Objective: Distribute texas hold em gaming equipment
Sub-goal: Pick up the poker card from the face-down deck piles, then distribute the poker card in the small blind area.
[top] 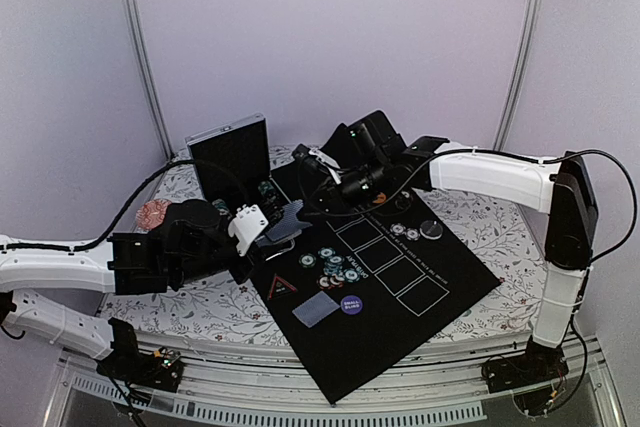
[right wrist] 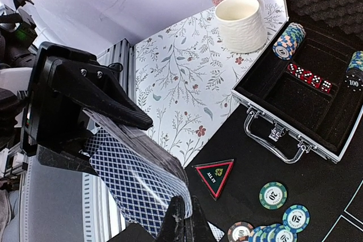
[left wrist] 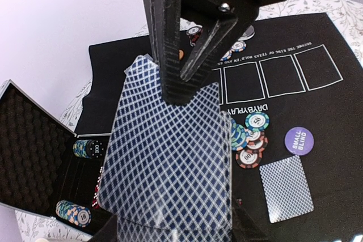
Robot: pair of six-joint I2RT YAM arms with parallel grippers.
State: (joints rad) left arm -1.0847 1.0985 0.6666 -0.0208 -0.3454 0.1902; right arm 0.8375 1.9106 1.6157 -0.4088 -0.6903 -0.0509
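Note:
My left gripper (left wrist: 170, 232) is shut on a deck of blue-backed playing cards (left wrist: 164, 157), held above the mat's left edge (top: 283, 222). My right gripper (right wrist: 185, 220) is shut, pinching the edge of the deck's top card; in the left wrist view its fingers (left wrist: 170, 55) come down onto the deck's back. On the black mat (top: 400, 322) lie a cluster of poker chips (top: 335, 265), a single card (top: 318, 309), a purple button (top: 351, 304), a red-edged triangle (right wrist: 215, 175), two more chips (top: 405, 232) and a dark button (top: 430, 230).
The silver case (right wrist: 283, 137) stands open at the mat's back left, with chip stacks (right wrist: 288, 39) and red dice (right wrist: 309, 77) inside. A white mug (right wrist: 241, 21) stands on the floral tablecloth (right wrist: 176, 77) beyond it. White rectangles (top: 390, 262) mark the mat.

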